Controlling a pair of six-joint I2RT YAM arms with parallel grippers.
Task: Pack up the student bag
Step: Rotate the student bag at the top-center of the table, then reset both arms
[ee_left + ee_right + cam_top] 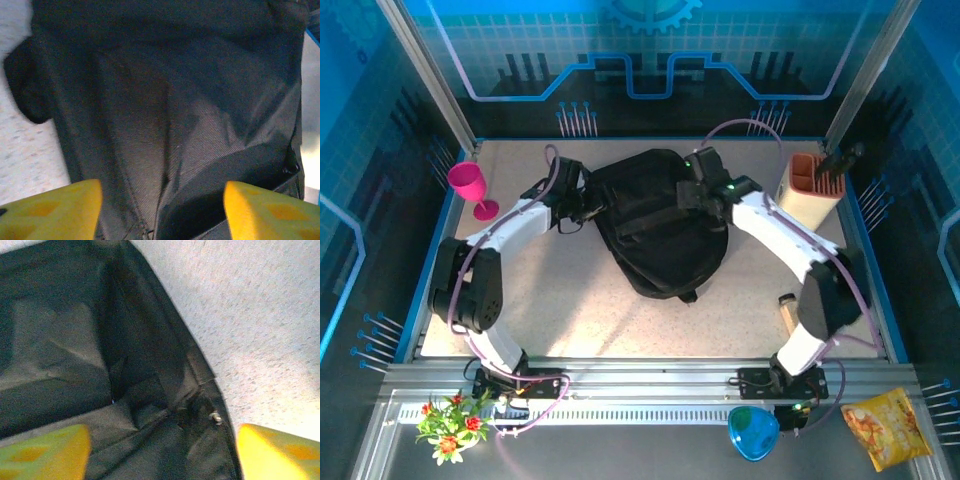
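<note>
- Speckled beige tabletop (580,310) inside a blue-lit enclosure w/ alu frame; ribbed metal ledge (650,425) along the near edge.
- Student bag (655,240): black soft fabric backpack, rounded oblong, lying flat at centre-back of the table between the two arms. A strap crosses its top face. Its far right part is covered by the right arm's wrist.
- Left gripper (161,192): yellow fingers spread wide, nothing between them, at the bag's left side. Woven black fabric w/ folds sits just beyond, blurry; can't tell if the tips touch it.
- Right gripper (164,432): yellow fingers also spread apart, empty, over the bag's far right edge. Wrist cam shows a seam, a small metal fitting (216,416) (too small to ID) and bare tabletop to the right.
- Beige box-shaped holder (805,195) w/ orange top, back right by the wall; dark items stick out, can't ID.
- Pink goblet (470,187), upright, back left, well apart from the bag.
- Yellow snack packet (890,428), blue object (752,432) and artificial flowers (450,422) on the ledge.
- Small tan cylinder-ish obj (787,310) just beside the right arm, partly hidden.
</note>
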